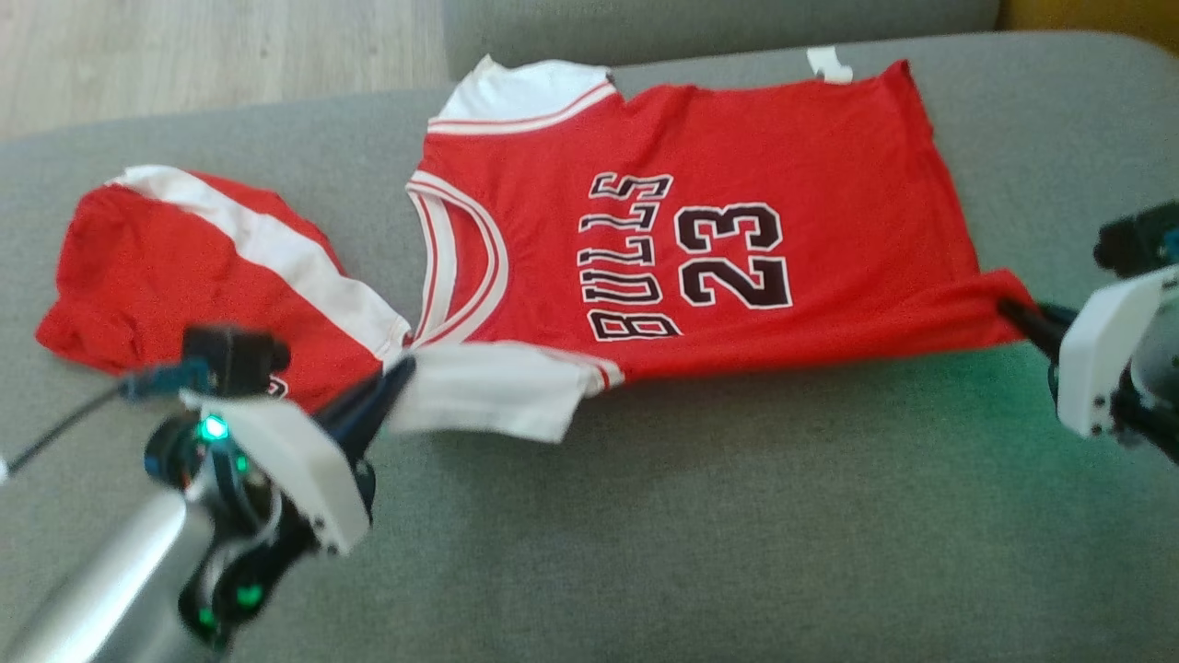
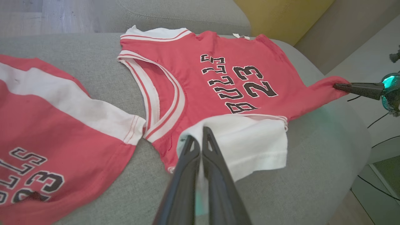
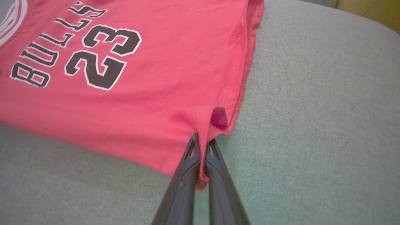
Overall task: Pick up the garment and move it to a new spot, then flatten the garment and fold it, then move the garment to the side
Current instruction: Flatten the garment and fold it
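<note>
Left of the left tool point(image 1: 398, 376), a second red jersey point(image 1: 184, 267) is seen lying crumpled. The left tool is clenched on the white sleeve point(image 1: 488, 396) of the garment point(image 1: 829, 166), spread flat between both tools, with "BULLS 23" read across it. Its red hem corner is pinched in the right tool point(image 1: 1013, 313). Open grey sofa point(image 1: 737, 534) is left nearer than both tools.

Grey fabric sofa cushion point(image 1: 737, 516) w/ 2 garments on it: red Bulls 23 jersey point(image 1: 718, 258) spread flat mid-cushion, print up; 2nd red/white jersey point(image 1: 184, 267) rumpled just beside it, on left.
</note>
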You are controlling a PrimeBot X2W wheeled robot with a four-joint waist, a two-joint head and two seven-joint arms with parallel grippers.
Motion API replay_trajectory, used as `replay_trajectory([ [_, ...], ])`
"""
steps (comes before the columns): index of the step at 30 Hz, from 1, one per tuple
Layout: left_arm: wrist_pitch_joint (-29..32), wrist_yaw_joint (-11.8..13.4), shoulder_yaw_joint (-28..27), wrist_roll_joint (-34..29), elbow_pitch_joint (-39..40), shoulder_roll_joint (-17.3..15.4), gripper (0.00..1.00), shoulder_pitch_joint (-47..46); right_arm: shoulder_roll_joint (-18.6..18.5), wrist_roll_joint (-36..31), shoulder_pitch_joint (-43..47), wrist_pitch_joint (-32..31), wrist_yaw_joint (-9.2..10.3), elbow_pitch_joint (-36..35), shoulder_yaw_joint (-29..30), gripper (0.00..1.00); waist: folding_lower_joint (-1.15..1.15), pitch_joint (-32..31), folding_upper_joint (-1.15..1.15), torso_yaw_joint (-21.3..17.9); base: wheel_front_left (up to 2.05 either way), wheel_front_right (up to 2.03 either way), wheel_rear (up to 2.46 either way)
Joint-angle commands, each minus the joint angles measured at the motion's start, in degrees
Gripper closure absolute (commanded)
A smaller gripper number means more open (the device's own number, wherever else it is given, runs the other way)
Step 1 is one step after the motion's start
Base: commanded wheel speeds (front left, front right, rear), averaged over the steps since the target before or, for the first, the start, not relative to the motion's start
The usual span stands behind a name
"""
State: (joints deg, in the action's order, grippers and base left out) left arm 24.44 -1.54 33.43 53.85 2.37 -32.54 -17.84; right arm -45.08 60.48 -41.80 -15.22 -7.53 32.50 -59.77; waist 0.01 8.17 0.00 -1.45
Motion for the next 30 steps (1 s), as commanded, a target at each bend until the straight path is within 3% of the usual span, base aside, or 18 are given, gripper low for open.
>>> replay_trajectory([
  [1,0.55,-0.14,-2.99,-0.92,0.73,-1.20,1.00,-5.19,-0.97,0.42,-1.51,-0.11,0.04,0.07,1.13,1.00,-0.01,1.48,0.00,-0.02,0.00,0.00,0.00],
  [12,6.13,-3.53,0.56,-5.70,-15.27,1.29,1.00,-23.37,3.00,0.39,-8.82,-3.50,0.04,6.92,2.63,1.00,-0.01,7.73,0.00,-0.13,0.00,0.00,0.00],
  [19,5.62,-5.04,3.79,-8.86,-22.96,2.85,1.00,-29.99,5.07,0.09,-11.73,-2.94,0.04,9.90,2.41,1.00,-0.01,10.13,0.00,-0.14,0.00,0.00,0.00],
  [20,4.85,-5.13,4.06,-9.42,-23.78,3.30,0.93,-30.93,5.25,-0.40,-12.38,-1.94,0.04,10.63,2.59,0.53,-0.01,10.47,0.00,-0.08,0.00,0.00,0.00],
  [21,3.59,-5.18,4.16,-10.09,-24.61,3.87,0.05,-31.90,5.57,-0.73,-12.89,-1.14,0.04,11.57,2.80,0.00,-0.01,10.76,0.00,-0.03,0.00,0.00,0.00],
  [22,2.05,-5.04,4.08,-10.79,-25.53,4.58,0.00,-32.81,5.89,-1.37,-13.52,-0.01,0.04,12.40,2.90,0.00,-0.01,10.99,0.00,0.00,0.00,0.00,0.00],
  [30,-16.56,-2.10,0.15,-14.36,-31.13,10.06,0.00,-37.38,9.23,-4.85,-17.34,15.26,0.04,18.61,6.71,0.00,-0.01,10.66,0.00,-0.16,0.00,0.00,0.00],
])
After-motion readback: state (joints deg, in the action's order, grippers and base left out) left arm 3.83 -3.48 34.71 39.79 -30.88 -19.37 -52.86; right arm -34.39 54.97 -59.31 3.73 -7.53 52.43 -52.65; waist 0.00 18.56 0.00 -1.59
